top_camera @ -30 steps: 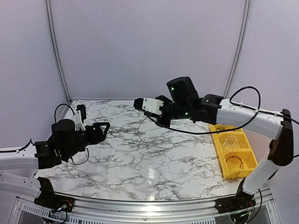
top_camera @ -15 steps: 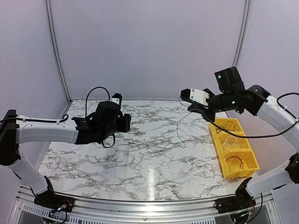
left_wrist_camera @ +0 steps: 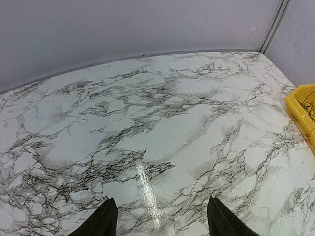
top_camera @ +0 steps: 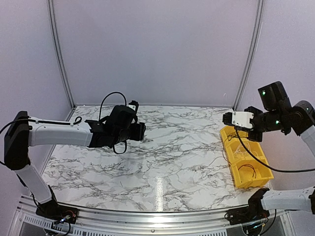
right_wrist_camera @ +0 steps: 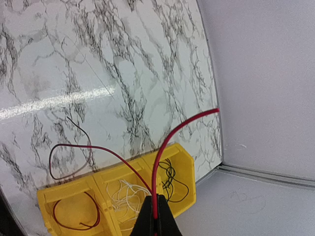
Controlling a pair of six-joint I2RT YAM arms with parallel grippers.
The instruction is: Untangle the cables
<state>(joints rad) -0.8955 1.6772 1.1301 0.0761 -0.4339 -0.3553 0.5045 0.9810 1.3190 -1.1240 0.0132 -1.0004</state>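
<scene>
My right gripper has swung from above the middle of the white marble-patterned tabletop out over the yellow plastic bin, taking the thin red wire along. My left gripper has reached in from the near-left edge toward the centre.

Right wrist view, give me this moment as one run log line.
right jaws: shut on red cable | position: over yellow bin | left jaws: open, empty, over marble table

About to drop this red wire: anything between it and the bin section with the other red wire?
Nothing visible does. The right gripper holds the red wire above the yellow bin; its tail loops out past the rim.
</scene>
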